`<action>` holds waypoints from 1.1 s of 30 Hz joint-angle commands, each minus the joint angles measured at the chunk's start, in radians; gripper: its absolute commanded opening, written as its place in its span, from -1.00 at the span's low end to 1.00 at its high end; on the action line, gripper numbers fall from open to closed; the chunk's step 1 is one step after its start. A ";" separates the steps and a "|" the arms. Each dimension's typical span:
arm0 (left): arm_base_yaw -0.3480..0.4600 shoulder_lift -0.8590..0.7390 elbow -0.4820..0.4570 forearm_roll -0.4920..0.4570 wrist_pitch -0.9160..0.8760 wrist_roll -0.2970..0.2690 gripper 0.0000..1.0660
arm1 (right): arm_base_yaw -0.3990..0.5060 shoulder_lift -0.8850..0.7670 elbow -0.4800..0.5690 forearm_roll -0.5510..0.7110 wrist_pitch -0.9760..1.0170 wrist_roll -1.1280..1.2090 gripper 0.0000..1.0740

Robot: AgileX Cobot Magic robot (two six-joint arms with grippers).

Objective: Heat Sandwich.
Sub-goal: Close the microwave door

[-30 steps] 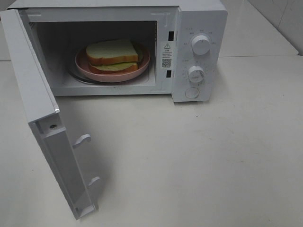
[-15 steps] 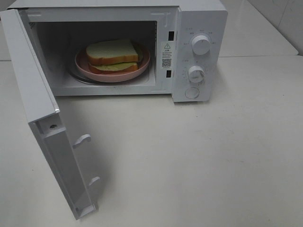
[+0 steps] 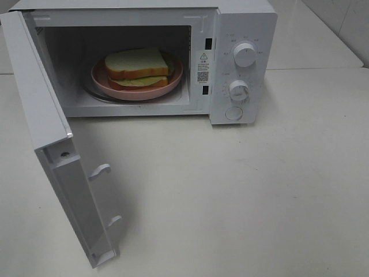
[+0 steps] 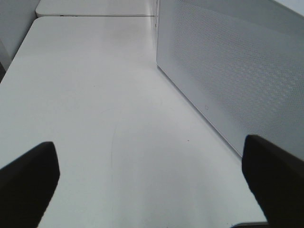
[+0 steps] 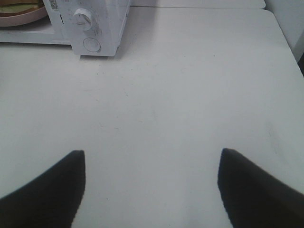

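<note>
Microwave door point(image 3: 52, 144) stands swung wide open at the far left of the high view, its two latch hooks point(image 3: 99, 171) jutting from its free edge over the white worktop point(image 3: 259, 190). The left pincer point(image 4: 149, 183) hangs just above the worktop beside the door's meshed panel point(image 4: 237, 71). Its dark fingers point(image 4: 26, 185) are spread wide apart with nothing between them. The panel stands between this pincer and the oven's inside.

Right of the door, the oven cavity point(image 3: 75, 69) is open to view. The sandwich point(image 3: 138, 63) lies flat on a round pink plate point(image 3: 138, 92) in the middle of the cavity floor, its white top slice facing up and the pale green filling showing along its front edge.

Further right is the control panel, with an upper knob point(image 3: 245, 53), a lower knob point(image 3: 238, 90) and a round button point(image 3: 234, 113) below them.

The right pincer point(image 5: 151, 190) hovers over bare worktop in front of the oven, on the control-panel side. Its fingers point(image 5: 42, 190) are also parted and empty. From its wrist camera the sandwich point(image 5: 19, 6) and the plate point(image 5: 21, 18) show only as a sliver at the frame's edge, beyond the lower knob point(image 5: 81, 18) and the button point(image 5: 91, 44), well apart from the pincer.
</note>
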 commanded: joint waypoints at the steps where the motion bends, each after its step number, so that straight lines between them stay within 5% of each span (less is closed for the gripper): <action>1: -0.002 -0.021 0.003 -0.003 -0.006 -0.001 0.87 | -0.006 -0.026 0.001 0.003 -0.012 0.002 0.40; 24: -0.002 -0.007 -0.022 0.000 -0.037 -0.003 0.85 | -0.006 -0.026 0.001 0.003 -0.012 0.002 0.40; 29: -0.002 0.069 -0.030 0.010 -0.117 -0.003 0.72 | -0.006 -0.026 0.001 0.003 -0.012 0.002 0.40; 33: -0.002 0.149 -0.030 0.010 -0.205 -0.003 0.32 | -0.006 -0.026 0.001 0.003 -0.012 0.002 0.40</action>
